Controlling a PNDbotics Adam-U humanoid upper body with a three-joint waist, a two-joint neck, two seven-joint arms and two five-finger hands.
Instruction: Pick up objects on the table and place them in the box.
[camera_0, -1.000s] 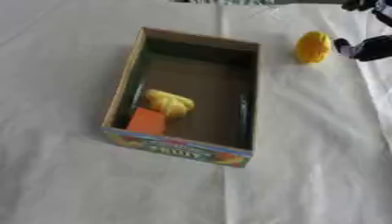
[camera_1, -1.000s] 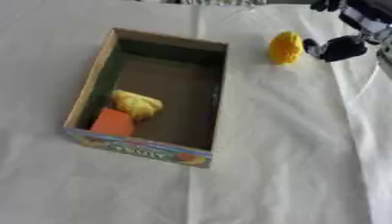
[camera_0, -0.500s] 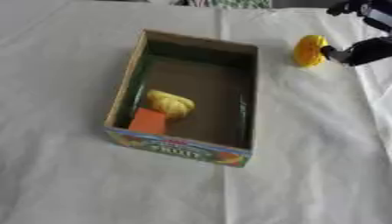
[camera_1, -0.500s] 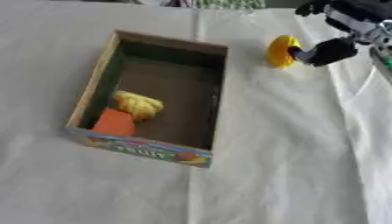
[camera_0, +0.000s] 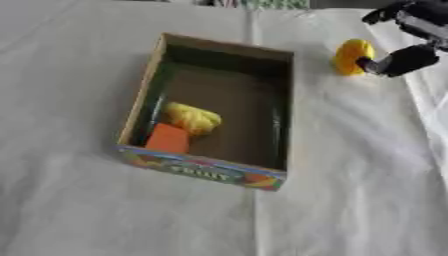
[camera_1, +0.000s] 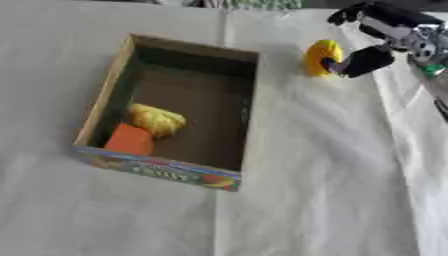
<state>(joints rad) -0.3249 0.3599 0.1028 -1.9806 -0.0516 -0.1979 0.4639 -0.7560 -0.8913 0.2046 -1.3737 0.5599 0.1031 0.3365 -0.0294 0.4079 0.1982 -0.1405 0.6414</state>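
A yellow round object (camera_1: 320, 56) stands on the white cloth at the upper right, just right of the box's far corner. My right hand (camera_1: 389, 30) comes in from the upper right and hangs over it, open. Its thumb (camera_1: 360, 60) touches the object's right side, while its fingers (camera_1: 348, 12) stay apart above and behind it. The cardboard box (camera_0: 282, 115) with a printed front wall sits in the middle. A crumpled yellow thing (camera_0: 192, 118) and an orange block (camera_0: 168, 139) lie in its near left corner. My left hand shows in neither view.
A white cloth (camera_0: 350, 190) with a few creases covers the table on every side of the box. The right half of the box floor is bare. Something greenish shows at the far edge, top centre.
My right hand has moved left towards the yellow round object until its thumb reached the object's side. The object and the box have stayed put.
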